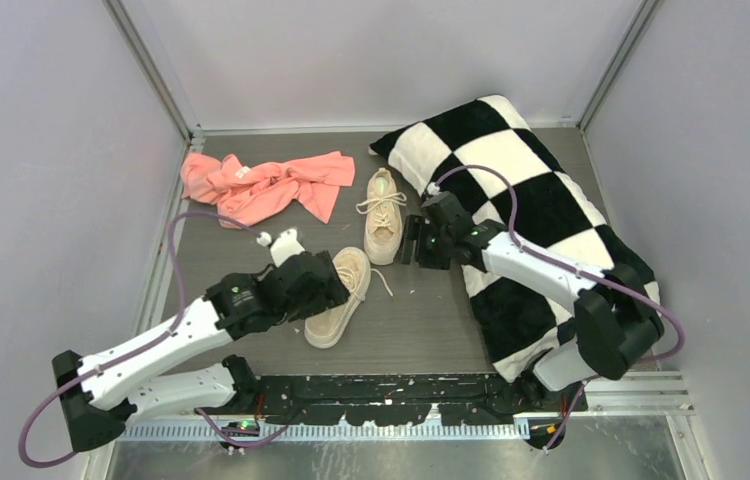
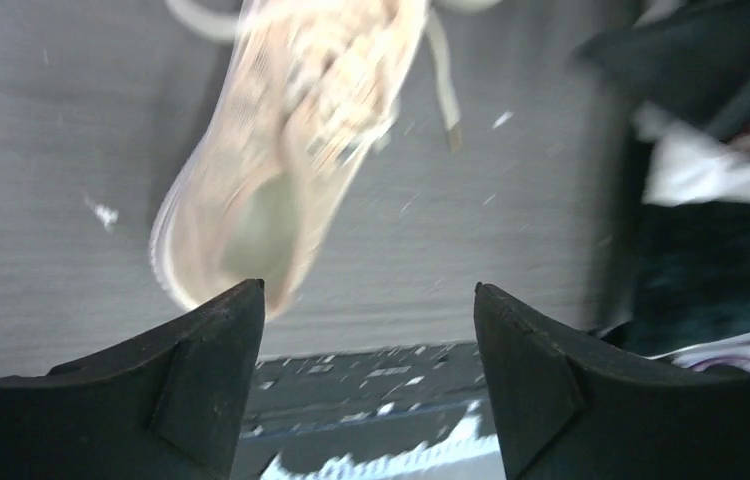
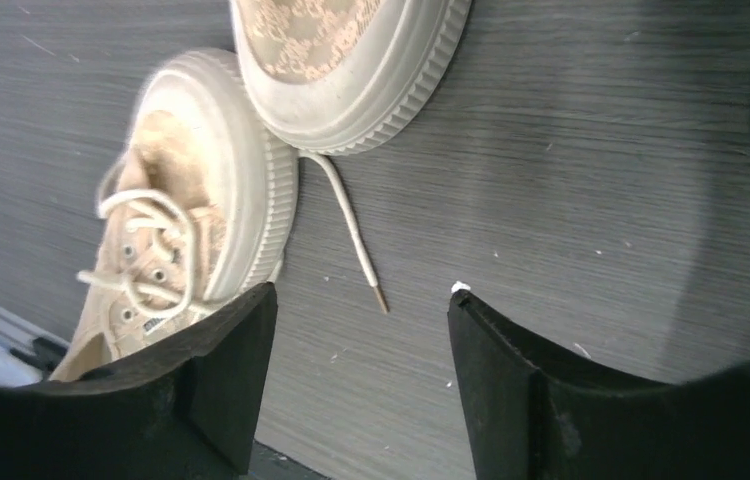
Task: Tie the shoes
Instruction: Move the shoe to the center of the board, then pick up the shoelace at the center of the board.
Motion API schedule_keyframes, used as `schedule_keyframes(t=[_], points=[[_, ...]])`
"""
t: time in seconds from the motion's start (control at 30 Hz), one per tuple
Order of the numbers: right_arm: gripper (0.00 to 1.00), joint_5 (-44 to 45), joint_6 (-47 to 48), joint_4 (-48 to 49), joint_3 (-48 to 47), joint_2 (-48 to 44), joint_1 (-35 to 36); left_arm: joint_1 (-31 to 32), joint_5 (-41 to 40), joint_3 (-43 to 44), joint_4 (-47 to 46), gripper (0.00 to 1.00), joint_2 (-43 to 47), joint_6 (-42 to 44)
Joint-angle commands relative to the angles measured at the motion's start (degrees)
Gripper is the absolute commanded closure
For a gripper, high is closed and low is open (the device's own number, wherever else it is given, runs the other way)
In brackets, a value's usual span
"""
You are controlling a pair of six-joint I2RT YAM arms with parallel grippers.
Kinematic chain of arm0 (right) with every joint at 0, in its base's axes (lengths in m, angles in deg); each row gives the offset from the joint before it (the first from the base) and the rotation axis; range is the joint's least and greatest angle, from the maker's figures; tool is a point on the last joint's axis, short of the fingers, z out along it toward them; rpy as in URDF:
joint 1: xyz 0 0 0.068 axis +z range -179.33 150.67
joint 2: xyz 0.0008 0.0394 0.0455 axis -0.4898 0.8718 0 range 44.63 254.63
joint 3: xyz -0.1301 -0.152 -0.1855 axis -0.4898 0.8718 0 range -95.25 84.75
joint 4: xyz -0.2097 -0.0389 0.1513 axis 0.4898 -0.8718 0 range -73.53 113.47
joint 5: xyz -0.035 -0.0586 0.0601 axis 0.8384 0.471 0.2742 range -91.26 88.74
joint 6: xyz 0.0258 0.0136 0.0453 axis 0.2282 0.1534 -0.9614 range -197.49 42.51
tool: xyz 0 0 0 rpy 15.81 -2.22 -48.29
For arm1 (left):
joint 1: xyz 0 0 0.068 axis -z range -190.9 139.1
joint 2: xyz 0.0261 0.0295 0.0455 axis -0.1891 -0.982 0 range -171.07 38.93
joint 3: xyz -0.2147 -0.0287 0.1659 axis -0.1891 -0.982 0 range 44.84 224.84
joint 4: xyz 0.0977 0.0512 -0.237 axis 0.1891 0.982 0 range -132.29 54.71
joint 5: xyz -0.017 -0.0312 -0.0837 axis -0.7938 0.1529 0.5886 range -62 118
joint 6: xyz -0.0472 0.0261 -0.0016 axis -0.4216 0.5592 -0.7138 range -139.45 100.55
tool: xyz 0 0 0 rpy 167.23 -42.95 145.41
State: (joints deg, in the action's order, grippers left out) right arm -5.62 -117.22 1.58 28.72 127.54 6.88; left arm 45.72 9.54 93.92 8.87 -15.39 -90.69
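Two beige canvas shoes lie on the grey table. The far shoe (image 1: 383,215) lies beside the checkered pillow, and its toe shows in the right wrist view (image 3: 351,60). The near shoe (image 1: 339,297) lies toe to toe with it; it also shows in the right wrist view (image 3: 191,200) and, blurred, in the left wrist view (image 2: 291,130). A loose cream lace end (image 3: 351,240) lies on the table just right of the near shoe. My left gripper (image 2: 369,300) is open and empty over the near shoe's left side (image 1: 323,288). My right gripper (image 3: 361,295) is open and empty just right of the far shoe (image 1: 411,240).
A black-and-white checkered pillow (image 1: 541,200) fills the right side, under my right arm. A pink cloth (image 1: 266,185) lies at the back left. Grey walls enclose the table, and a black rail (image 1: 391,385) runs along its near edge.
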Motion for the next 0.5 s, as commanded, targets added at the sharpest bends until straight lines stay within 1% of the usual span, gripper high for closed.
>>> schedule_keyframes(t=[0.0, 0.07, 0.1, 0.13, 0.23, 0.27, 0.37, 0.47], points=[[0.43, 3.0, 1.4, 2.8, -2.2, 6.7, 2.7, -1.3, -15.9, 5.8, -0.1, 0.19, 5.0, 7.9], [0.58, 2.9, 2.7, 3.9, -4.1, 12.0, 2.7, -4.0, -16.3, 5.2, -0.8, 0.19, 7.2, 9.4], [0.64, 3.3, 3.4, 4.0, -5.4, 14.3, 2.5, -6.0, -15.5, 5.0, -0.5, 0.19, 7.9, 9.5], [0.66, 3.7, 4.3, 4.0, -7.0, 16.5, 2.4, -8.1, -14.3, 4.9, -0.2, 0.19, 8.5, 9.9], [0.66, 4.2, 5.8, 3.9, -12.8, 22.5, 1.5, -12.9, -10.7, 4.6, 2.0, 0.19, 9.5, 10.1], [0.66, 6.0, 6.3, 3.6, -15.8, 24.4, 1.1, -13.6, -10.0, 4.2, 2.4, 0.19, 9.9, 10.0], [0.66, 10.2, 7.3, 2.5, -23.1, 29.3, -0.5, -13.8, -9.2, 2.6, 2.8, 0.19, 11.2, 9.0], [0.65, 11.1, 7.5, 2.1, -30.2, 33.3, -3.1, -13.8, -6.1, -1.0, 0.9, 0.19, 12.1, 6.6]])
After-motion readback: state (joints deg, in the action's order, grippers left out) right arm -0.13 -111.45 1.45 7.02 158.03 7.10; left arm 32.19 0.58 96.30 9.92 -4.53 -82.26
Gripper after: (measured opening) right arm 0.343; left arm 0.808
